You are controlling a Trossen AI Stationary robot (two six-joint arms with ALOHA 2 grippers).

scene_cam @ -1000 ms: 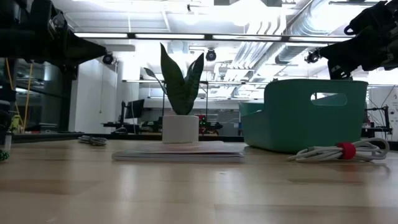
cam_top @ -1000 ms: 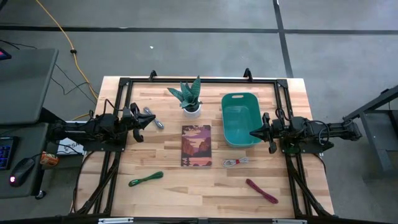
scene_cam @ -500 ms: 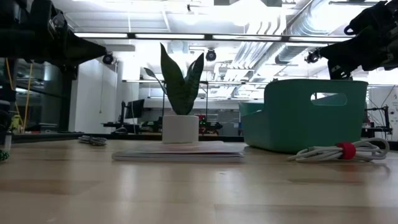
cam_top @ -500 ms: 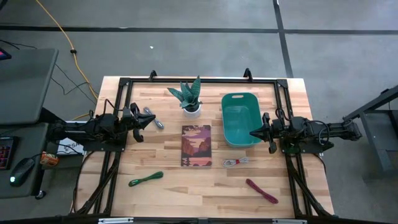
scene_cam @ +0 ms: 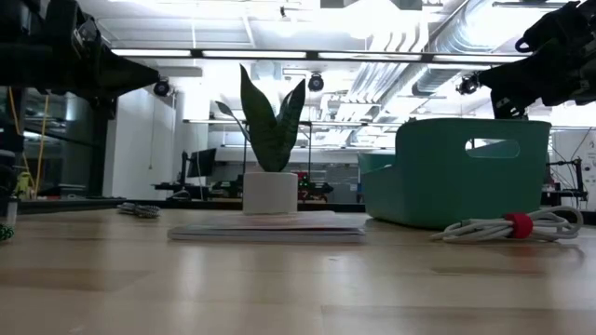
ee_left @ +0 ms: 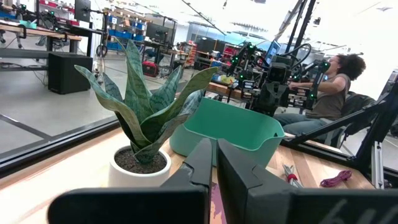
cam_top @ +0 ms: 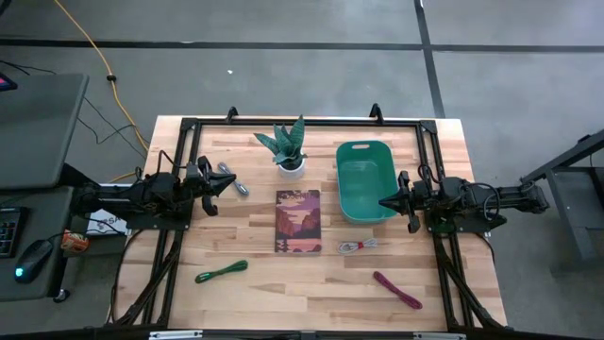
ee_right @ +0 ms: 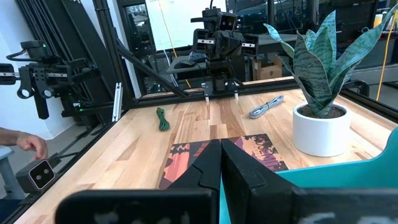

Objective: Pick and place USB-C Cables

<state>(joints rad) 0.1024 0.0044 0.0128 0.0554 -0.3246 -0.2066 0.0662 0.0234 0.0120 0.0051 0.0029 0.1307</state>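
Observation:
Four bundled USB-C cables lie flat on the wooden table: a green one [cam_top: 222, 273] near the front left, a maroon-pink one [cam_top: 397, 290] at the front right, a whitish one with a red bit [cam_top: 358, 246] before the teal bin, and a grey one [cam_top: 232, 179] at the left. My left gripper [cam_top: 223, 184] hovers shut at the table's left side, right beside the grey cable. My right gripper [cam_top: 382, 201] hovers shut at the right, over the teal bin's right wall. Both point level toward the middle and hold nothing.
A teal bin [cam_top: 366, 179] stands at the far right, a potted plant [cam_top: 290, 151] at the far middle, and a notebook [cam_top: 298, 220] lies in the centre. A dark frame [cam_top: 302, 122] runs along the table's far and side edges. A seated person [ee_left: 326, 81] shows beyond the table.

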